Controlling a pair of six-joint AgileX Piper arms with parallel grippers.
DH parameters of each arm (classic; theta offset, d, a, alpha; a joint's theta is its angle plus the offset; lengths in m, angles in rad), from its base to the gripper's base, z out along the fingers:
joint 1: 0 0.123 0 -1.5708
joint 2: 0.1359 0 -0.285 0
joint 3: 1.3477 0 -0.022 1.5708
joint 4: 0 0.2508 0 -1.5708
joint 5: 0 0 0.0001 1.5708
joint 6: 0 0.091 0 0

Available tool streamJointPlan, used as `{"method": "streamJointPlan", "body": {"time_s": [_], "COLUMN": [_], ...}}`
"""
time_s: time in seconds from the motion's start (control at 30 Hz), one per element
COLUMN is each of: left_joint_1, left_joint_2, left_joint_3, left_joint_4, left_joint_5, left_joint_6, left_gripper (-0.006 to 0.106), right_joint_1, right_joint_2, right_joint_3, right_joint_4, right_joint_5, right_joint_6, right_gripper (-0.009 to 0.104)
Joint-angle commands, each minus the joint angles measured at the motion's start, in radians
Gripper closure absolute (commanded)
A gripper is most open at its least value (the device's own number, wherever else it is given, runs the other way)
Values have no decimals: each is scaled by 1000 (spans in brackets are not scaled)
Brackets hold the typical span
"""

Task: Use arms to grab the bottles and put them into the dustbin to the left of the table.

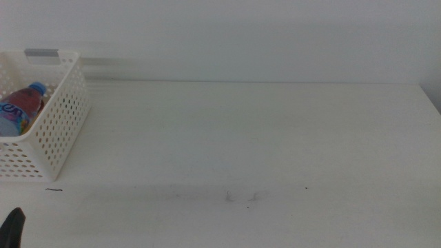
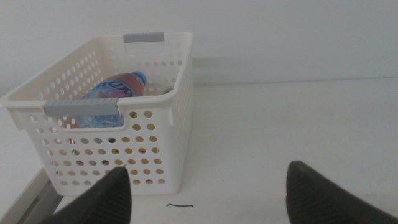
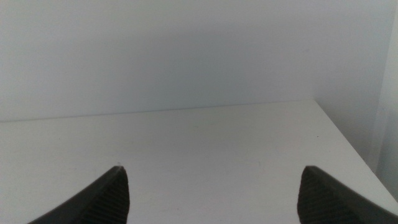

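The white perforated dustbin (image 1: 63, 124) stands at the table's (image 1: 262, 138) left edge. A bottle (image 1: 19, 107) with a blue cap and blue label lies tilted inside it. The left wrist view looks at the dustbin (image 2: 152, 146) from close by, with the same bottle (image 2: 112, 90) inside. Reddish and amber colours show beside the bottle and through the holes, but I cannot make out what they are. My left gripper (image 2: 208, 199) is open and holds nothing, short of the bin; only a dark tip of the left gripper (image 1: 14, 226) shows in the middle view. My right gripper (image 3: 211, 196) is open over bare table.
A grey strip (image 2: 144, 38) marks the bin's far rim and another its near rim. A small dark scuff (image 1: 54, 189) lies in front of the bin, and faint marks (image 1: 241, 197) sit near the table's front middle. A pale wall backs the table.
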Motion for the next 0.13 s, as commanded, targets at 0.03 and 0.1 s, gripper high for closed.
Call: {"method": "streamJointPlan", "body": {"time_s": [0.03, 0.1], "left_joint_1": [1, 1], "left_joint_2": [-4, -4], "left_joint_3": [0, 0], "left_joint_4": [6, 6], "left_joint_5": [-13, -13], "left_joint_6": [-1, -1], "left_gripper": [19, 19], "right_joint_1": [-6, -6], "right_joint_2": [-5, -5], "right_joint_3": [3, 3], "right_joint_4": [-7, -7], "right_joint_5": [-8, -8], "right_joint_6": [-2, -2], "right_gripper": [12, 12]}}
